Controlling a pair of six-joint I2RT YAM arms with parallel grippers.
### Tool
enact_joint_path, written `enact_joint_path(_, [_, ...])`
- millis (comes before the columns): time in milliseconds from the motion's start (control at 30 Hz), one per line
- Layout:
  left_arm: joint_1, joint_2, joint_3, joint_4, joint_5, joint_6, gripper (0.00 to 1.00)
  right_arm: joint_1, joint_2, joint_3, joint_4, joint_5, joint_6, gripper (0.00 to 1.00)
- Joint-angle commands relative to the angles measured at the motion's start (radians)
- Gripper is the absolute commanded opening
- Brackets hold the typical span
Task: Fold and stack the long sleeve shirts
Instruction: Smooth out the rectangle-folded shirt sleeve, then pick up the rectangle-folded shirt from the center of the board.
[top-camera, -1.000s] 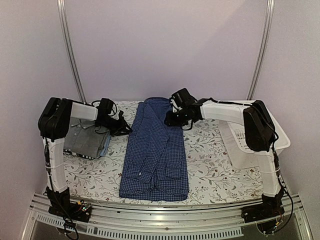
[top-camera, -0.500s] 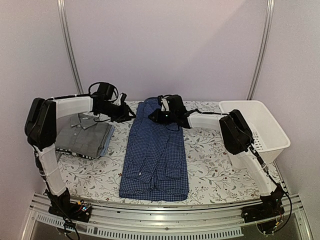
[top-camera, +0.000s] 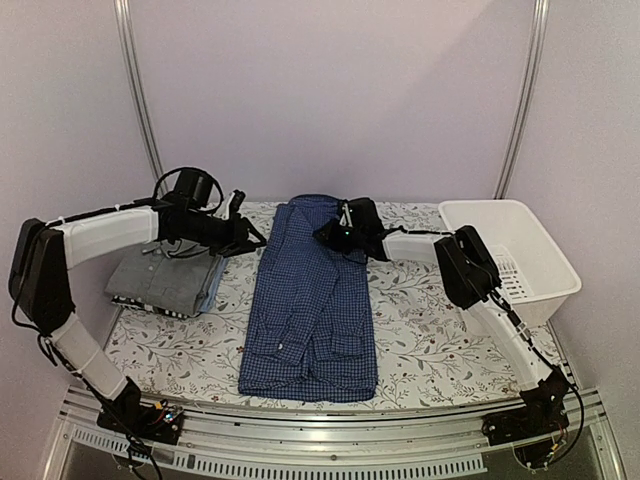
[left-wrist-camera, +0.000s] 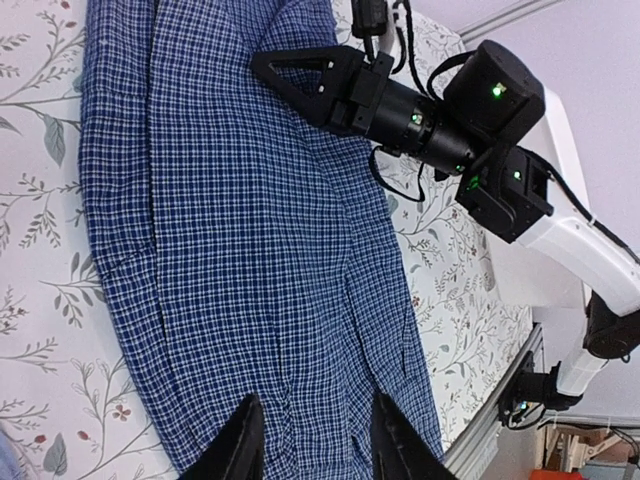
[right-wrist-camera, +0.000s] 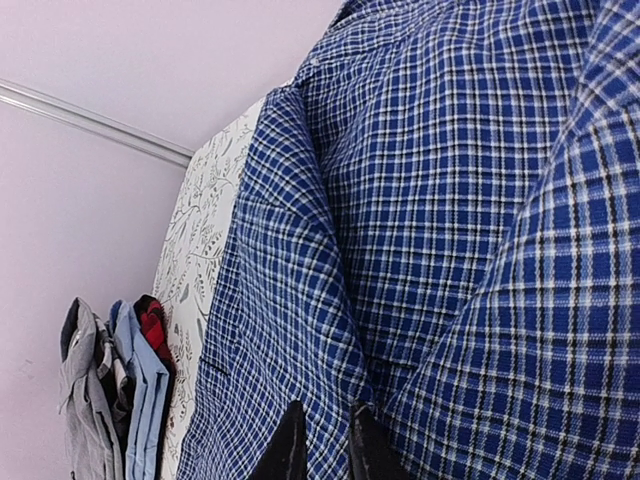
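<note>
Your right gripper (right-wrist-camera: 327, 425) is pinched on the blue shirt (top-camera: 310, 320). Its two tips sit almost together, with a thin strip of checked cloth between them. It holds the shirt at the far end, on the right side near the collar. Some cloth stands up close to that wrist camera, to the right of the tips.

Your left gripper (left-wrist-camera: 316, 415) is let go and holds nothing. Its two tips stand apart, and only the shirt shows below the gap. It hangs by the far left side of the shirt. It does not touch the cloth.

The table (top-camera: 430, 330) has a white cover with leaves and small flowers. The blue shirt lies flat down the middle of it, with the collar end far from the arm bases. Both sides are folded in, so it looks like a long strip.

The basket (top-camera: 520, 270) is white and stands at the far right, well apart from the blue shirt. The pile (top-camera: 165, 280) of folded shirts lies on the left, near the blue shirt but not touching it. A grey shirt is on top, a light blue one shows under it, and a dark striped edge peeks out at the bottom.

One small white button (top-camera: 281, 349) shows on the blue shirt, toward its near left.
</note>
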Motion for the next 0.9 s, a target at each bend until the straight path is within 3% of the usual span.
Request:
enact_joint_path(0, [-0.004,-0.080,-0.035,0.021,-0.006,0.000,0.40,0.003,-0.055,0.026,-0.049,-0.019,-0.015,0.17])
enact_joint_path(267, [-0.074,-0.243,-0.125,0.073,-0.117,0.028,0.50,0.061,-0.337,-0.079,-0.291,0.141,-0.251,0.31])
enact_joint_path(467, [-0.150,-0.365,-0.207,0.156,-0.154,0.057,0.59,0.160,-0.646,-0.363,-0.328,0.364,-0.419,0.43])
enact_joint_path(600, [-0.191,-0.409,-0.224,0.167,-0.177,0.081,0.67,0.208,-0.829,-0.559,-0.340,0.477,-0.439,0.51])
enact_joint_path(633, [-0.198,-0.421,-0.229,0.167,-0.181,0.086,0.89,0.214,-0.876,-0.611,-0.341,0.506,-0.436,0.54])
enact_joint_path(667, [-0.202,-0.431,-0.233,0.168,-0.185,0.090,0.98,0.219,-0.932,-0.677,-0.342,0.541,-0.433,0.58])
enact_joint_path(733, [-0.202,-0.456,-0.244,0.165,-0.197,0.094,1.00,0.220,-1.012,-0.769,-0.342,0.593,-0.424,0.70])
enact_joint_path(800, [-0.201,-0.484,-0.259,0.167,-0.218,0.094,1.00,0.222,-1.099,-0.847,-0.343,0.659,-0.410,0.95])
enact_joint_path(867, [-0.198,-0.512,-0.269,0.167,-0.249,0.077,1.00,0.222,-1.164,-0.906,-0.354,0.722,-0.399,0.99])
